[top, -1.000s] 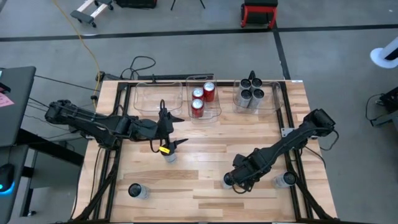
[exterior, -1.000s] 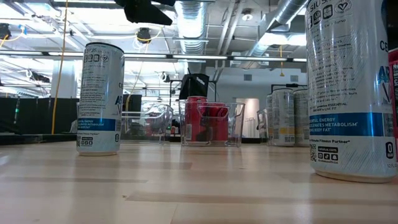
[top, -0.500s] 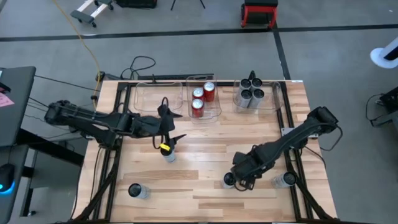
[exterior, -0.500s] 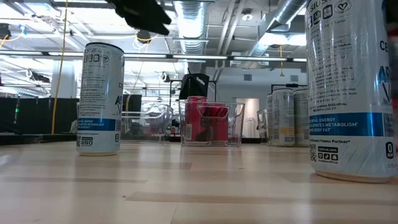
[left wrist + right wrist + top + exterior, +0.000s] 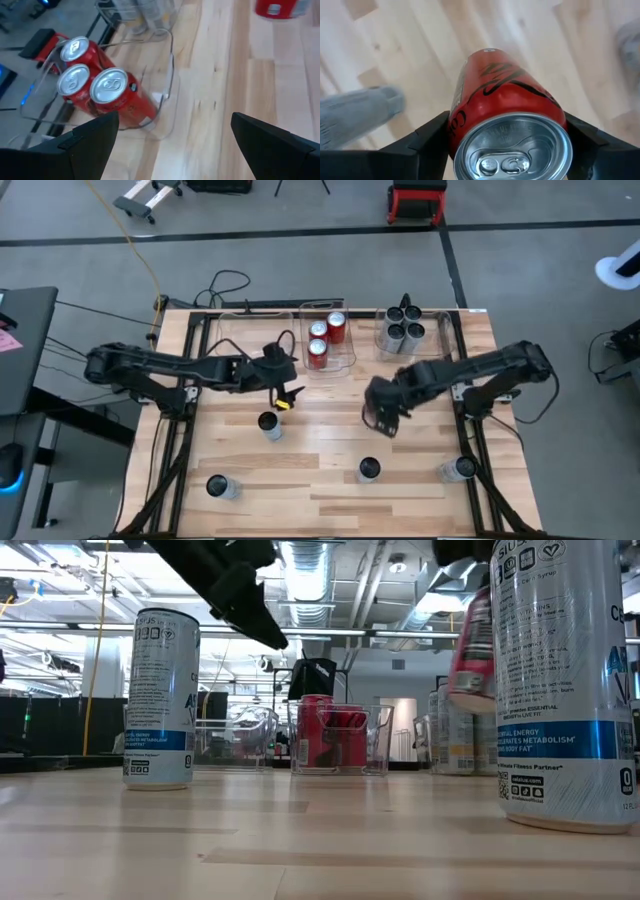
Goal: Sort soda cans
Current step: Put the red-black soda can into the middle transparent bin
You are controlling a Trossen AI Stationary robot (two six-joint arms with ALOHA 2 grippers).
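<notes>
Held in the right gripper (image 5: pixel 507 145): a red soda can (image 5: pixel 506 107) with a silver top and pull tab, black script lettering along its side. Clamped between the two dark fingers (image 5: pixel 427 140), one on each side of the body near the top rim. Lifted above the wooden table (image 5: pixel 330 420), over its middle, right of centre in the high view. In the low view, hanging in the air, slightly tilted, long axis near vertical, top upward.

In the middle clear bin (image 5: pixel 345 360) at the table's far edge: three more red cans (image 5: pixel 95 85), upright, silver tops up, close together. In the right clear bin (image 5: pixel 440 345): silver-grey cans (image 5: pixel 402 332) with dark tops, upright, bunched together.

Standing loose on the table, all upright and well apart: four silver-grey cans, one near the left gripper (image 5: pixel 268 423), one at the near left (image 5: pixel 218 486), one near centre front (image 5: pixel 369 469), one at the near right (image 5: pixel 458 469).

Left gripper (image 5: pixel 287 395) spread wide and grasping nothing, poised above the table just beside the middle bin.
</notes>
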